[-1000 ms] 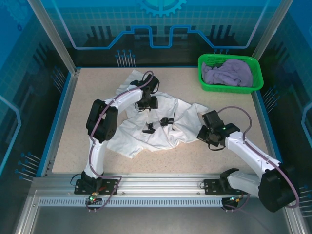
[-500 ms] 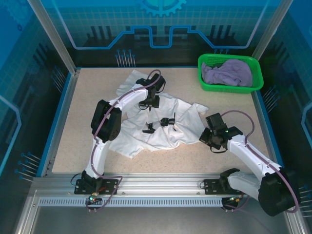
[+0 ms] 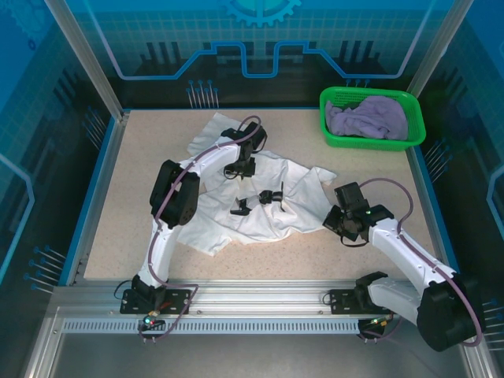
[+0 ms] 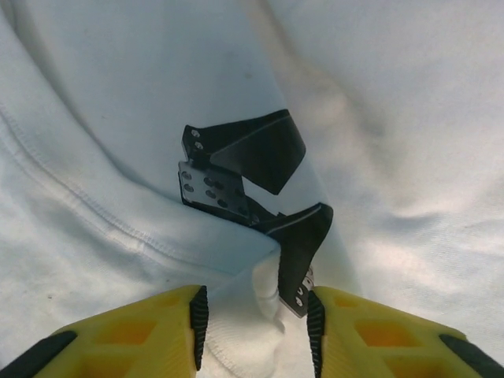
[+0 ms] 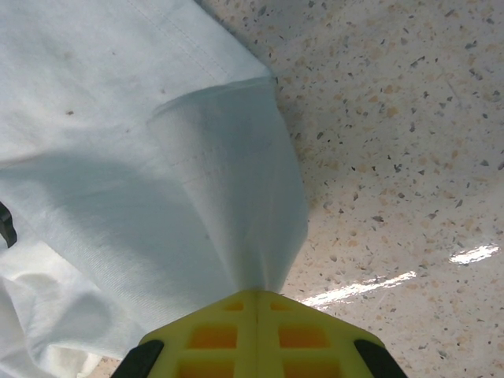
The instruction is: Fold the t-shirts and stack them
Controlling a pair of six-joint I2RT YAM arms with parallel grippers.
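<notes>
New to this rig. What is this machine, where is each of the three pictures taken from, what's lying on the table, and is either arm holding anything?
Two white robot arms are bolted at the near edge of the table, each ending in a two-finger gripper. The wide picture looks down from above; the other two come from wrist cameras. On the table lie a white t-shirt with black prints and a green basket holding a lavender t-shirt. The right gripper is shut on the white t-shirt's edge. The left gripper straddles a fold; whether it pinches is unclear.
</notes>
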